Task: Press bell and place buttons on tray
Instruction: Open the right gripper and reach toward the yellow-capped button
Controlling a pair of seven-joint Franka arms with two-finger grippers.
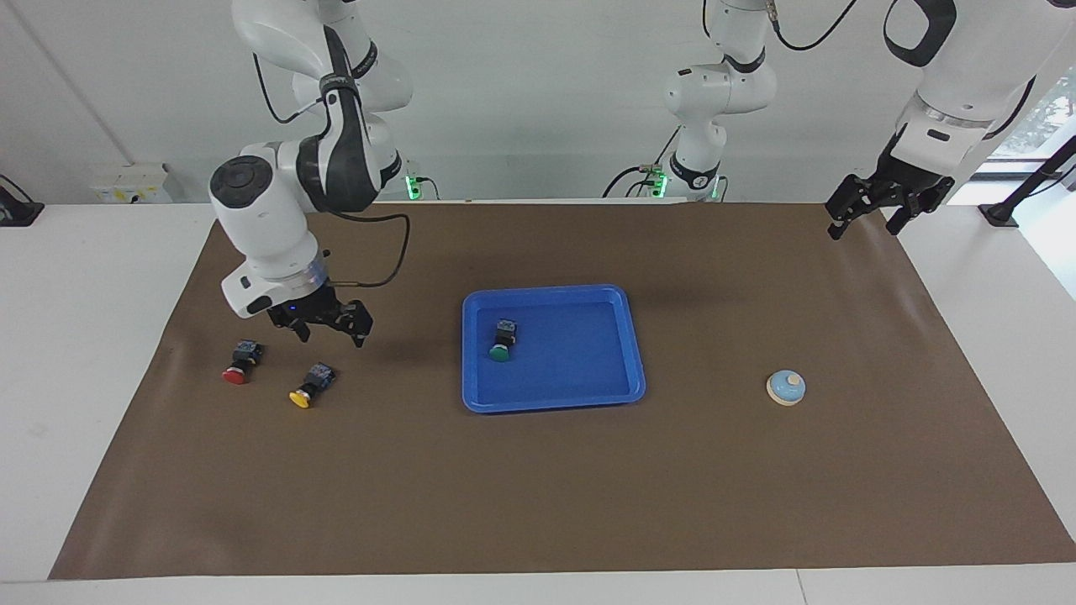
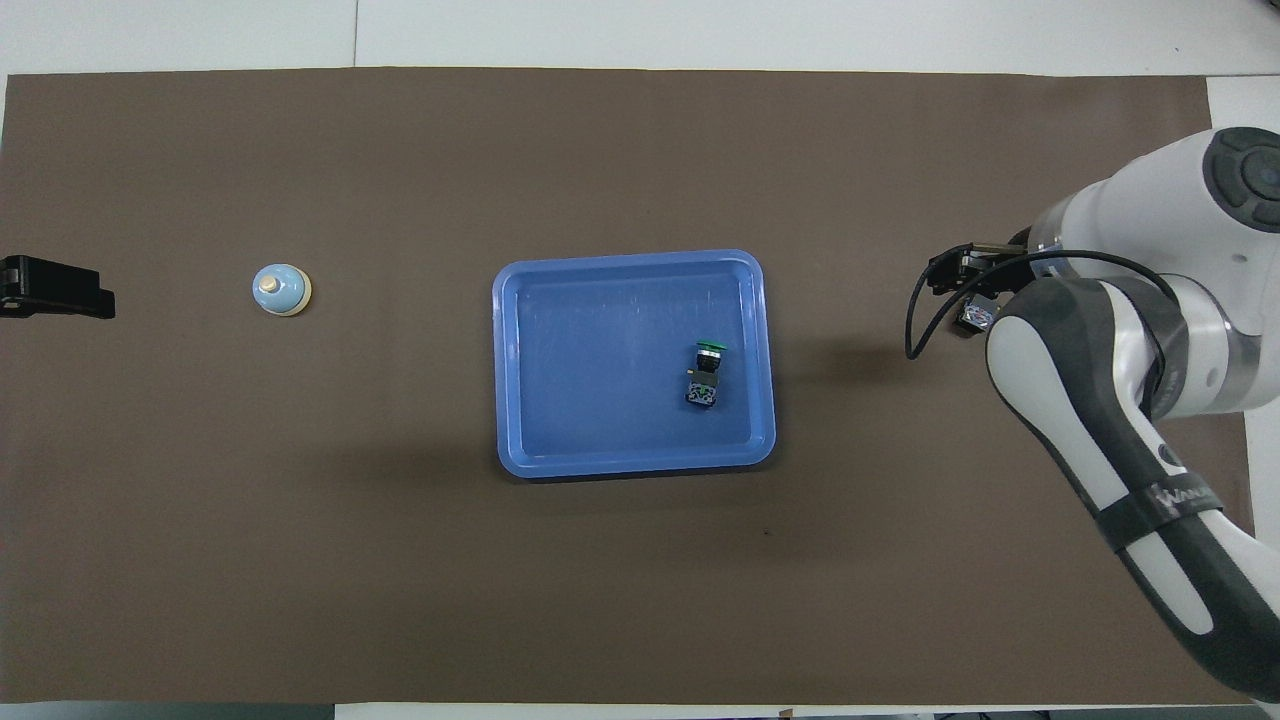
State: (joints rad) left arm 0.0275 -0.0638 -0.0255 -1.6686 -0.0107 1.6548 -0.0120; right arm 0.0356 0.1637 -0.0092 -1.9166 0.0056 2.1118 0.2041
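Green button (image 1: 501, 344) lying in blue tray (image 1: 622, 344), red button (image 1: 239, 365) beside yellow button (image 1: 309, 386), pale-blue bell (image 1: 786, 387) apart

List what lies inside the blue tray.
Only the green button, lying on its side in the blue tray, toward the right arm's end. Nothing covers the tray.
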